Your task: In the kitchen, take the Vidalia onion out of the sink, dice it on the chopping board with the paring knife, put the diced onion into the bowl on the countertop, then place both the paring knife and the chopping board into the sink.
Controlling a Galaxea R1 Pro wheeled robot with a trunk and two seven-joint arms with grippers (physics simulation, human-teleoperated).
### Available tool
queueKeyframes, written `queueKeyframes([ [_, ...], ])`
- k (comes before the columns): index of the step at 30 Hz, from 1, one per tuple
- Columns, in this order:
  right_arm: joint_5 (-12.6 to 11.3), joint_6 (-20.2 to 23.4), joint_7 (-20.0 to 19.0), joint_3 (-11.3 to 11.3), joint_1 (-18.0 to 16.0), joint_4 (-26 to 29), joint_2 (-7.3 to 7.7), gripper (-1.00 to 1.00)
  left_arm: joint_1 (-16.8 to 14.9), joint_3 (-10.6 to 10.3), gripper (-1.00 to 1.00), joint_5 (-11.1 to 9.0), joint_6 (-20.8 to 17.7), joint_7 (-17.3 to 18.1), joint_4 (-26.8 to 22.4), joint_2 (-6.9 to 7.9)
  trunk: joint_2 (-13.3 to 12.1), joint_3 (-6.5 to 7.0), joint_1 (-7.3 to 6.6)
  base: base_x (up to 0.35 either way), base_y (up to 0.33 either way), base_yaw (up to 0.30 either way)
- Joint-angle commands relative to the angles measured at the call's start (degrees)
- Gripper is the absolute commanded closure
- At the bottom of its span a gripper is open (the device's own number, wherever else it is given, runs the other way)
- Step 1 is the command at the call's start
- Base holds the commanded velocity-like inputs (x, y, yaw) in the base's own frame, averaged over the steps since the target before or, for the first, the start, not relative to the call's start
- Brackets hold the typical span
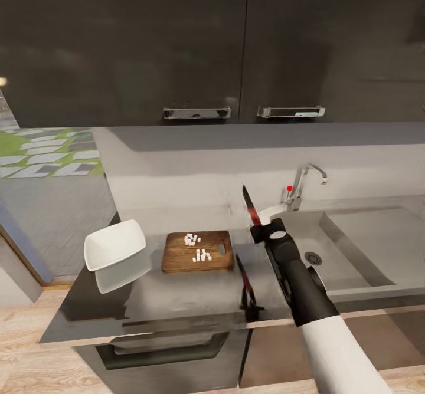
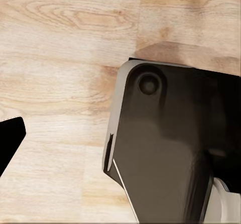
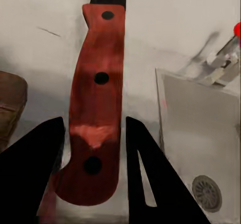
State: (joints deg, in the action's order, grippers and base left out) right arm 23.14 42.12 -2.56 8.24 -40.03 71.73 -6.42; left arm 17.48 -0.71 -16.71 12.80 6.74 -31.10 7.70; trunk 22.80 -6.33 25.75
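The paring knife [image 1: 251,204] is gripped by its red handle between the fingers of the right gripper [image 1: 261,226], above the countertop [image 1: 195,299], between the chopping board [image 1: 198,252] and the sink [image 1: 360,246]. White diced onion [image 1: 198,248] lies on the board. The white bowl [image 1: 114,244] is seen to its left. The left gripper is open and empty.

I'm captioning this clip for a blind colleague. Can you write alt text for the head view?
The right gripper holds the paring knife blade-up above the grey countertop, between the chopping board and the sink. White diced onion pieces lie on the board, and a white bowl sits to its left, beneath dark wall cabinets.
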Motion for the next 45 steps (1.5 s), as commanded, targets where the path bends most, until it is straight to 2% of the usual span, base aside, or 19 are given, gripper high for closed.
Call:
queueKeyframes([
  [1,0.2,0.3,-2.6,-1.4,0.0,0.0,0.86,1.00,0.0,-0.1,-1.00,-0.6,0.0,0.3,0.0,0.03,0.1,-0.12,0.04,0.000,-0.209,0.000],
  [3,0.1,0.3,-8.6,-5.0,0.0,-0.5,2.73,1.00,0.0,-0.1,-1.00,-0.6,0.0,0.3,0.1,0.01,0.1,-0.12,0.04,0.000,-0.252,0.000],
  [5,0.1,0.3,-11.4,-8.5,0.0,-0.7,3.44,1.00,0.0,-0.1,-1.00,-0.6,0.0,0.3,0.1,0.00,0.1,-0.12,0.04,0.000,-0.270,0.000],
  [8,0.1,0.3,-12.7,-11.6,0.0,-0.9,3.72,1.00,0.0,-0.1,-1.00,-0.6,0.0,0.3,0.1,-0.05,0.1,-0.12,0.04,0.000,-0.277,0.000],
  [11,0.1,0.2,-12.9,-12.1,0.0,-2.3,3.77,1.00,0.0,-0.1,-1.00,-0.6,0.0,0.3,0.1,-0.02,0.1,-0.12,0.04,0.000,-0.278,0.000],
  [15,0.2,-0.2,-13.1,-12.3,0.0,-7.1,3.89,1.00,0.0,-0.1,-1.00,-0.6,0.0,0.3,0.1,-0.05,0.1,-0.12,0.04,0.001,-0.279,0.000],
  [17,0.1,-0.4,-13.2,-12.4,0.0,-9.5,4.67,1.00,0.0,-0.1,-1.00,-0.6,0.0,0.3,0.2,-0.05,0.1,-0.12,0.04,0.068,-0.279,0.000],
  [18,0.1,-1.3,-13.2,-12.4,0.0,-10.6,5.32,1.00,0.0,-0.1,-1.00,-0.6,0.0,0.3,0.2,-0.05,0.1,-0.12,0.04,0.097,-0.279,0.000],
  [21,0.1,-5.3,-13.3,-12.9,0.0,-13.3,6.05,1.00,0.0,-0.1,-1.00,-0.6,0.0,0.3,0.2,-0.06,0.1,-0.12,0.04,0.109,-0.279,0.000],
  [24,0.0,-7.3,-13.4,-16.6,0.0,-14.7,6.43,1.00,0.0,-0.1,-1.00,-0.6,0.0,0.3,0.2,-0.04,0.1,-0.12,0.04,0.117,-0.279,0.000],
  [26,0.0,-7.6,-13.4,-17.5,0.0,-15.1,6.48,1.00,0.0,-0.1,-1.00,-0.6,0.0,0.3,0.2,-0.05,0.1,-0.12,0.04,0.120,-0.279,0.000],
  [28,0.0,-8.3,-13.4,-17.8,0.0,-16.4,6.50,1.00,0.0,-0.1,-1.00,-0.6,0.0,0.3,0.2,-0.04,0.1,-0.12,0.04,0.121,-0.279,0.000],
  [34,0.0,-16.5,-13.3,-18.7,0.0,-26.5,6.43,1.00,0.0,-0.1,-1.00,-0.6,0.0,0.3,0.2,-0.02,0.1,-0.12,0.04,0.076,-0.170,0.000],
  [39,0.0,-20.1,-13.0,-19.0,0.0,-31.6,6.37,1.00,0.0,-0.1,-1.00,-0.6,0.0,0.3,0.2,0.01,0.1,-0.12,0.04,0.004,-0.009,0.000],
  [43,0.1,-23.6,-11.6,-19.4,0.0,-37.9,6.37,1.00,0.0,-0.1,-1.00,-0.6,0.0,0.3,0.2,-0.03,0.1,-0.12,0.04,0.000,0.000,0.000],
  [45,0.0,-24.7,-10.7,-20.7,0.0,-38.9,6.34,1.00,0.0,-0.1,-1.00,-0.6,0.0,0.3,0.2,-0.04,0.1,-0.12,0.04,0.000,0.000,0.000],
])
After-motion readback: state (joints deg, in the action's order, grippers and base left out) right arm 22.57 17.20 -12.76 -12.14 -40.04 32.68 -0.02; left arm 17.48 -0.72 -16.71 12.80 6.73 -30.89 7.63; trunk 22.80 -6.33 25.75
